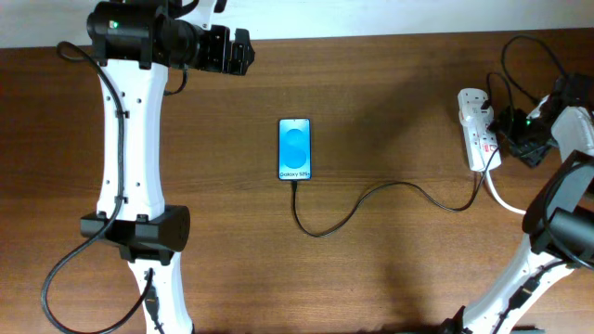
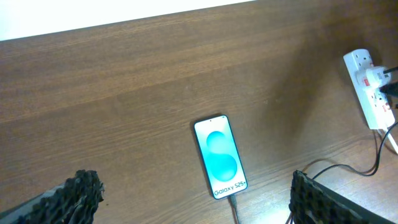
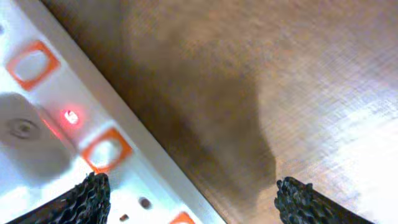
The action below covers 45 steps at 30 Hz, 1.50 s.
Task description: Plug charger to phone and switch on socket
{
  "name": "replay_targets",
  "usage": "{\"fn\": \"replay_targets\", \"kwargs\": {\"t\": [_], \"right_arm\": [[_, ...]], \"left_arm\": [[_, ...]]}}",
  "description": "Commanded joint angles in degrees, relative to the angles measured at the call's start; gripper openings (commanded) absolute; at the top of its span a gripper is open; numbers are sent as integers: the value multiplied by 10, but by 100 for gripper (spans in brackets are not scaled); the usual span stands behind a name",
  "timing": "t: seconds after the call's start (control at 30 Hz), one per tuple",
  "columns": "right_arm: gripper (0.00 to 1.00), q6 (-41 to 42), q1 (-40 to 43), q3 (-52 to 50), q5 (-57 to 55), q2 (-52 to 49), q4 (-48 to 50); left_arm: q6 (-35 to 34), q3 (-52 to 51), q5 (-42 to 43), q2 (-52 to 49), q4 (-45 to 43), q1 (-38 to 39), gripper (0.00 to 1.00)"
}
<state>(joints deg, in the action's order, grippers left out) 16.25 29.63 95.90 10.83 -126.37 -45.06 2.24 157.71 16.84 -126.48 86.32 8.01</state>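
The phone (image 1: 295, 148) lies flat mid-table, blue screen lit; it also shows in the left wrist view (image 2: 220, 155). The thin black charger cable (image 1: 371, 199) is plugged into the phone's near end and curves right to the white socket strip (image 1: 476, 130) at the far right. In the right wrist view the socket (image 3: 68, 143) fills the left side, with orange-framed switches and a small red light lit. My right gripper (image 3: 193, 199) is open just above the strip's edge. My left gripper (image 2: 193, 199) is open, raised at the table's back left, far from the phone.
The socket's thick white cord (image 1: 501, 197) runs down off its near end. My own black cables hang near the left arm base (image 1: 70, 269) and behind the right arm (image 1: 524, 56). The table's back edge meets a white wall (image 2: 93, 12).
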Motion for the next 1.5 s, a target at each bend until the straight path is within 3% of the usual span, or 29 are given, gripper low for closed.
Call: {"fn": "replay_targets", "kwargs": {"t": [0.0,0.2,0.33,0.57,0.77,1.1,1.23,1.4,1.47], "right_arm": [[88,-7,32,1,-10,61,-14],[89,-10,72,1,-24,281,-49],[91,-40,55,1,51,430,-90],[94,-105,-113,1,80,640,-244],[98,-96,-193,0,80,658,-357],[98,-110,-195,-2,61,604,-361],[98,-116,-195,-80,45,653,-254],[99,-116,-226,-391,-27,869,23],[98,-116,-249,-483,-53,948,91]], "left_arm": [[-1,2,-6,4,-1,1,100],[-1,2,-6,4,-1,1,100],[-1,2,-6,4,-1,1,100],[-1,2,-6,4,-1,1,99],[-1,2,-6,4,-1,1,99],[-1,2,-6,4,-1,1,99],[-1,2,-6,4,-1,1,99],[-1,2,-6,4,-1,1,100],[-1,2,-6,4,-1,1,100]]}}
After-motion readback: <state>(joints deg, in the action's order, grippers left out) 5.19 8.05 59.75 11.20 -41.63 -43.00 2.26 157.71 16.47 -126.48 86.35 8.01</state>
